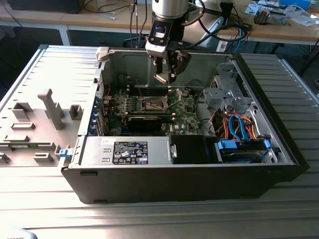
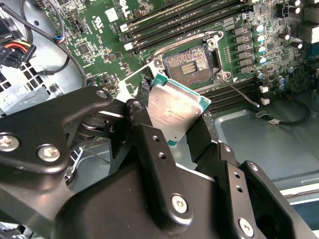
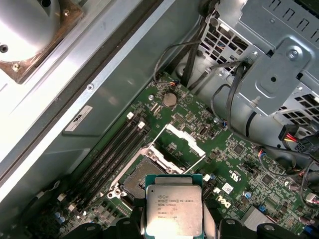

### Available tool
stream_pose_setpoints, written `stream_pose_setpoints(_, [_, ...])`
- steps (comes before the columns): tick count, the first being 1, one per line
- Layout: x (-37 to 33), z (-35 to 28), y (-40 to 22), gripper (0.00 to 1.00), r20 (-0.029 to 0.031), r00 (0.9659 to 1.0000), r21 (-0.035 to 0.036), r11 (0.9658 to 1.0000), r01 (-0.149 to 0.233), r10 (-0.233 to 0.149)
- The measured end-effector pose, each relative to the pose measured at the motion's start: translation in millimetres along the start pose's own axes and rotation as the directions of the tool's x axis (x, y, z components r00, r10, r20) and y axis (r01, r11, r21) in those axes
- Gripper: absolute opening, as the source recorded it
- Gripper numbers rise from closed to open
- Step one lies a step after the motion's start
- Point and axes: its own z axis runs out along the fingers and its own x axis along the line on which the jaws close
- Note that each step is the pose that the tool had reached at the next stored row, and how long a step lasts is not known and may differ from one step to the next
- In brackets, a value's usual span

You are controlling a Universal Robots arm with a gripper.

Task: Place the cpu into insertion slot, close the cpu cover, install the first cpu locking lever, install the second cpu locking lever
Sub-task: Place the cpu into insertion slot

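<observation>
My gripper (image 1: 166, 75) hangs inside the open computer case, above the green motherboard (image 1: 187, 119). It is shut on the cpu (image 2: 174, 107), a flat square chip with a silvery top pinched at two opposite edges by the black fingers (image 2: 144, 107). The insertion slot (image 2: 192, 62) lies just beyond the chip, dark-centred and uncovered; in the first wrist view the cpu (image 3: 173, 209) hovers beside the insertion slot (image 3: 141, 178). The cpu cover (image 3: 185, 143) stands swung open at the slot's far edge. A thin wire locking lever (image 2: 242, 93) sticks out beside the socket, unlatched.
Memory slots (image 2: 184, 22) run alongside the socket. A metal drive cage (image 3: 279, 69) with cable bundles (image 1: 234, 127) fills the case on the exterior view's right. A power supply (image 1: 129, 151) and a long black card (image 1: 144, 120) lie nearer the front wall. A grey fixture (image 1: 50, 107) stands outside the case.
</observation>
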Motion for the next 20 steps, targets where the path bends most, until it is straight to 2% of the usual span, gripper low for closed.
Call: stream_pose_setpoints(20, [0.0,0.5,0.0,0.54,0.0010,0.9998,0.0001,0.9998,-0.020,0.020])
